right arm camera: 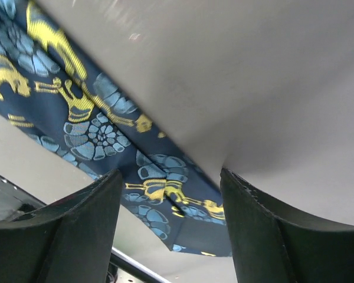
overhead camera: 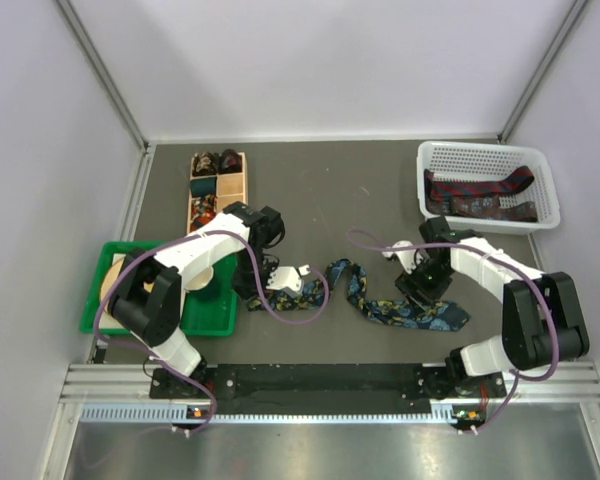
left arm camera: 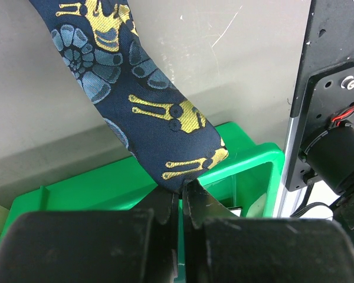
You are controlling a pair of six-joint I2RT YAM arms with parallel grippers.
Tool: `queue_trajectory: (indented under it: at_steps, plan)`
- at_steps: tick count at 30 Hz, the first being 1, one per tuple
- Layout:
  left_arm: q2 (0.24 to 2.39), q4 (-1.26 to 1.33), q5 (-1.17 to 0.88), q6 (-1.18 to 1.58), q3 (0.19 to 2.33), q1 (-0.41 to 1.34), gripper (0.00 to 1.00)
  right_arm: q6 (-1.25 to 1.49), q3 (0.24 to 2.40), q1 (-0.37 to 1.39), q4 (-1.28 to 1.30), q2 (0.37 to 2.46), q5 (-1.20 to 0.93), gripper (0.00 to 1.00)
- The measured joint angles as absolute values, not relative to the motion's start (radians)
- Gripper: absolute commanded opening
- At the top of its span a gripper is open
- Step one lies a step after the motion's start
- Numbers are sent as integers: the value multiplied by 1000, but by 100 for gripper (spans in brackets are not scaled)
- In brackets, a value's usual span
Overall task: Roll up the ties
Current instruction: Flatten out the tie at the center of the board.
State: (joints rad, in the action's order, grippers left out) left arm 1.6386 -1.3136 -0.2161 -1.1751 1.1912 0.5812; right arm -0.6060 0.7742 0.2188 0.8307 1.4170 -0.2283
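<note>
Tie being worked: a dark blue tie (overhead camera: 410, 312) with blue and yellow flower print lies unrolled on the grey surface (overhead camera: 380, 200), between the two arms. It runs in loose bends from centre to lower right.
Left hand: the left hand (left arm camera: 180, 197) has its fingers pinched together on the tie's narrow tip, and the fabric (left arm camera: 147, 112) runs away from them.
Right hand: the right hand (right arm camera: 171, 218) is spread wide above a broader stretch of the tie (right arm camera: 100, 135). Whether it touches the cloth cannot be told.
How it will handle: it is likely light, soft and limp, with a smooth weave that may slip. It will sag and twist if lifted, and it holds no shape by itself.
Where to hold: the pinched tip looks like a sound place to start the coil. The other hand would best pin the flat body close by, so the turns stay tight.
Wooden box: a compartment box (overhead camera: 217, 185) at upper left holds small dark coils.
Basket: a white basket (overhead camera: 490, 152) at upper right holds dark red and navy ties (overhead camera: 475, 190).
Green tray: a green tray (overhead camera: 115, 255) sits at the left, just behind the left hand.
In the way: a purple cable (overhead camera: 300, 315) loops beside the tie's tip and could snag the roll.
</note>
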Motion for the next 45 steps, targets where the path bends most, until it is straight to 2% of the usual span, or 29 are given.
queue_trajectory:
  at_steps: [3, 5, 8, 9, 19, 26, 30, 35, 38, 45]
  plan:
    - [1639, -1314, -219, -1168, 1191, 581, 0, -638, 752, 236, 824, 1413, -214, 61]
    - [1639, -1314, -220, -1159, 1192, 581, 0, -656, 738, 250, 809, 1403, -193, 54]
    - [1639, -1314, -220, -1150, 1192, 581, 0, -686, 703, 277, 770, 1372, -146, 23]
    - [1639, -1314, -220, -1148, 1192, 581, 0, -690, 691, 282, 752, 1365, -131, 0]
    - [1639, -1308, -228, -1108, 1193, 581, 0, -726, 631, 271, 726, 1271, -136, 0]
    - [1645, -1282, -222, -1092, 1226, 577, 0, -965, 631, -102, 632, 1266, 7, 0]
    - [1647, -1236, -194, -1072, 1243, 561, 0, -1060, 698, -220, 569, 1343, 59, 0]
    - [1661, -1162, -154, -1063, 1245, 520, 0, -1150, 707, -247, 450, 1385, 85, 0]
    - [1665, -1132, -148, -1072, 1246, 483, 4, -1182, 693, -255, 408, 1391, 88, 0]
    - [1726, -1129, -202, -1109, 1301, 405, 0, -1213, 688, -305, 352, 1436, 96, 0]
